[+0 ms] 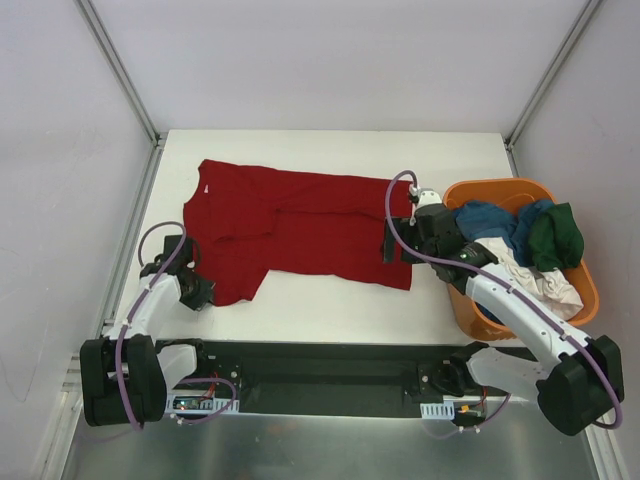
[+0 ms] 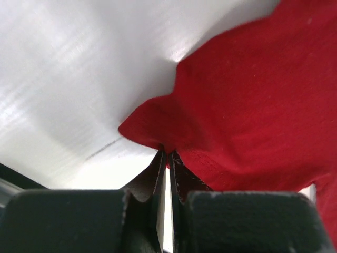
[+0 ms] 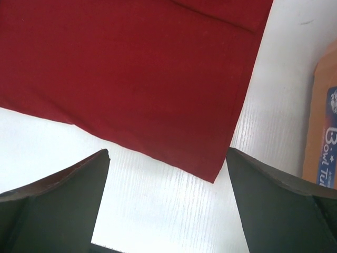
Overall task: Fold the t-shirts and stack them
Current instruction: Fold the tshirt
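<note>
Dark red tee (image 1: pixel 300 225) spread flat; other tees (image 1: pixel 535 238) heaped at rt

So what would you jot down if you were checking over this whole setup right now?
Surface: white table, matte, no stains seen.
Job's things: red t-shirt spread out on the table; blue shirt, dark green shirt and white shirt heaped in the orange basket at the table's right side.
Clutter: nothing seen.
Grippers: left jaws shut, pinching the red t-shirt's near left edge; right jaws open above its near right corner.
Cables: a purple cable loops along the left arm and another along the right arm, the latter arcing over the shirt's end.
Surroundings: white walls and metal frame posts.
</note>
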Robot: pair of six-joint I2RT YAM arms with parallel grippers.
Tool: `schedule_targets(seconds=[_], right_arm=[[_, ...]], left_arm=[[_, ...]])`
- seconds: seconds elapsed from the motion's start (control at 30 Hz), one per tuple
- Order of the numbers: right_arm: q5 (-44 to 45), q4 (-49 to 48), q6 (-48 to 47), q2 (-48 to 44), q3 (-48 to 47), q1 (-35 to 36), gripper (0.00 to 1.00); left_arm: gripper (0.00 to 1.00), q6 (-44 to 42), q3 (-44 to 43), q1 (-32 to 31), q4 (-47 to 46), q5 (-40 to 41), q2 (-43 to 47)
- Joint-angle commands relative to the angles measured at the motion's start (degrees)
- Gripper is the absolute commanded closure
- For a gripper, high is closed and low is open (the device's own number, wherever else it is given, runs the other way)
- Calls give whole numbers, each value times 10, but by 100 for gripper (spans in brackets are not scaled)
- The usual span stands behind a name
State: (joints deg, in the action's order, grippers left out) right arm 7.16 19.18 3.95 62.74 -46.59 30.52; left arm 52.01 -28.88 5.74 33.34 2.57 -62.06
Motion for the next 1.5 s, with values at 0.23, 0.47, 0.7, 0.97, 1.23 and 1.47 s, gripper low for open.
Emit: schedule_targets(seconds=[0.23, 0.47, 0.7, 0.97, 1.23, 1.47], right_arm=[[78, 84, 76, -8, 21, 82, 3], [102, 98, 142, 12, 46, 96, 3], [99, 98, 137, 46, 39, 96, 3], [111, 118, 129, 66, 31, 96, 3], [92, 90, 126, 109, 40, 77, 10], [76, 73, 108, 146, 39, 41, 39]], left_arm=[[100, -21, 12, 5, -20, 56, 73], [100, -31, 4, 4, -27, 37, 56], [100, -39, 8, 4, -37, 18, 50], [100, -43, 11, 4, -39, 16, 54], [100, -44, 6, 4, -43, 3, 53], [100, -45, 6, 4, -45, -4, 55]])
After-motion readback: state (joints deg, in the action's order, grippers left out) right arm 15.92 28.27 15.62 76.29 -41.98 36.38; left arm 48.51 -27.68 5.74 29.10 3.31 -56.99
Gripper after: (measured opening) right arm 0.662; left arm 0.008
